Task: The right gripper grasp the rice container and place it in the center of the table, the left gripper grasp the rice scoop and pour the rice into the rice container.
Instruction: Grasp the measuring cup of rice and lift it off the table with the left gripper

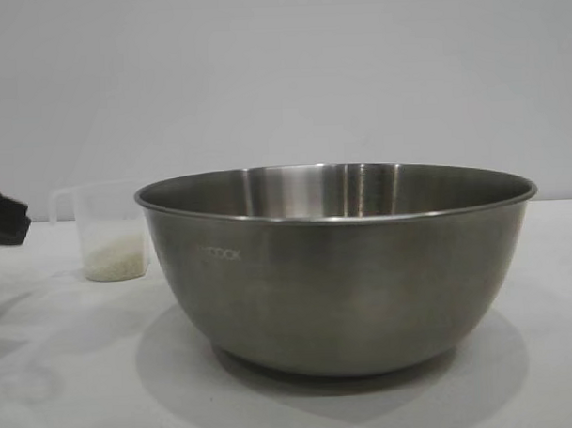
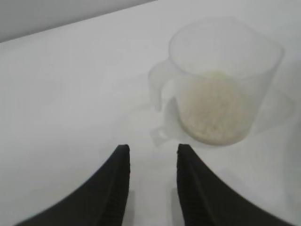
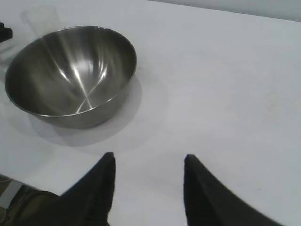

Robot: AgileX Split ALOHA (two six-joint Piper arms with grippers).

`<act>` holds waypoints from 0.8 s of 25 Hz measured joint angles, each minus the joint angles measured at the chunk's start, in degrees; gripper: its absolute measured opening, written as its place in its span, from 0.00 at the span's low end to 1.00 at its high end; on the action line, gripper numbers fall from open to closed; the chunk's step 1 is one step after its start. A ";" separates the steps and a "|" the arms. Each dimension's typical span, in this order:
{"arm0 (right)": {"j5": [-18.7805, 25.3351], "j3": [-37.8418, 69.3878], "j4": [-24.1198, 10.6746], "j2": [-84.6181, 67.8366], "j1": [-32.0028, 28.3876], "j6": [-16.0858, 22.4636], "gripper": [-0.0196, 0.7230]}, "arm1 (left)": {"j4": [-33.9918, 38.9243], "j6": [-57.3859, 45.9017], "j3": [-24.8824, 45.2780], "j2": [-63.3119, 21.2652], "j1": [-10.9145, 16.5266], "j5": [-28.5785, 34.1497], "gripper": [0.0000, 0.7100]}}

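The table is lying white and bare under everything, running back to a grey wall. On it, in the middle of the exterior view, the rice container is sitting upright: a big steel bowl with a rolled rim, empty inside as the right wrist view is showing. It is looking stiff and smooth, likely slippery on its curved side, so the rim would be the only sure place for a claw to bite; that step is appearing done, since nothing is touching the bowl.

The right gripper is hanging well apart from the bowl, its fingers standing fairly wide with nothing between them, apparently parked.

The left gripper is sitting low over the table, just short of the rice scoop, its fingers narrowly parted and empty. In the exterior view only a dark edge of it is showing at the left border.

The scoop is standing upright behind and to the left of the bowl in the exterior view, close to it but not visibly touching. It is a thin clear plastic cup, surely light and easy to tip or shove, and its wall would probably flex under a hard squeeze. The loop handle is facing the fingers, and that seems the place to grip.

The rice is lying in a shallow heap at the bottom of the cup; loose grains will be spilling if the cup is jolted.
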 joint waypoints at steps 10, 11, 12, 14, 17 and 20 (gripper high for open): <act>0.00 0.00 0.00 0.00 0.00 0.00 0.41 | -1.56 0.00 -6.49 5.72 0.00 -0.05 0.29; 0.00 0.00 0.00 0.00 0.00 0.00 0.41 | -1.57 0.00 -7.08 6.15 0.00 -0.15 0.29; 0.00 0.00 0.00 0.00 0.00 0.00 0.41 | -1.68 0.00 -7.78 6.43 0.00 -0.15 0.29; 0.00 0.00 0.00 0.00 0.00 0.00 0.41 | -1.68 0.00 -9.32 7.33 0.00 -0.15 0.29; 0.00 0.00 0.00 0.00 0.00 0.00 0.41 | -1.68 0.00 -11.67 8.65 0.00 -0.15 0.29; 0.00 0.00 0.00 0.00 0.00 0.00 0.41 | -2.25 0.00 -13.27 9.43 0.00 -0.15 0.29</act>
